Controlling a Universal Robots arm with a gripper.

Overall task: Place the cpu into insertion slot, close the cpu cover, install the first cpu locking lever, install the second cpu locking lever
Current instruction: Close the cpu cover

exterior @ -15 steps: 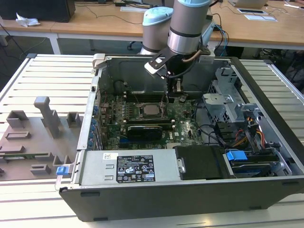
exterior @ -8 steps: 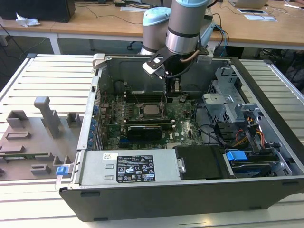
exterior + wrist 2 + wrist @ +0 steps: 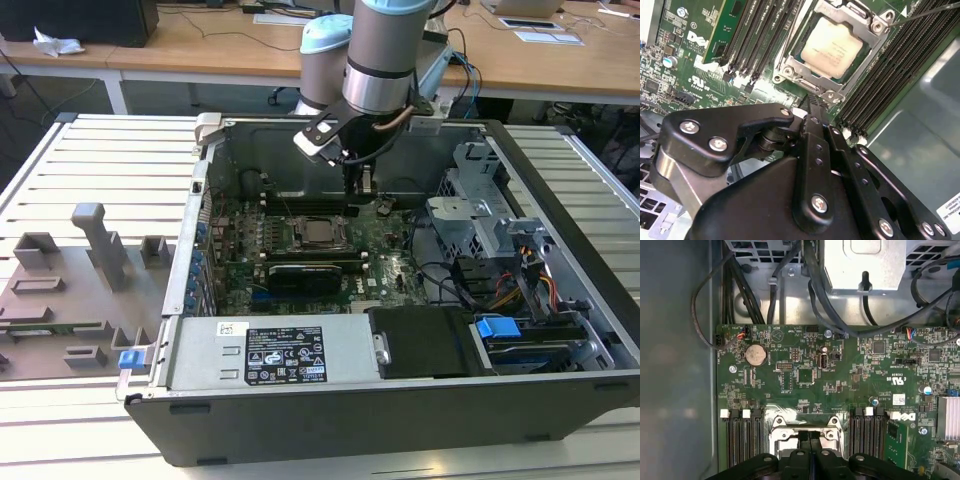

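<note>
Pressed together and empty, end effector hovers just above the socket. In the exterior view the cpu sits seated at its seven o'clock. I judge it light, stiff and fragile, best gripped by its edges. The second wrist view gives its pale top framed by the cpu cover; the first wrist view gives the cover's edge under the tips.
</note>
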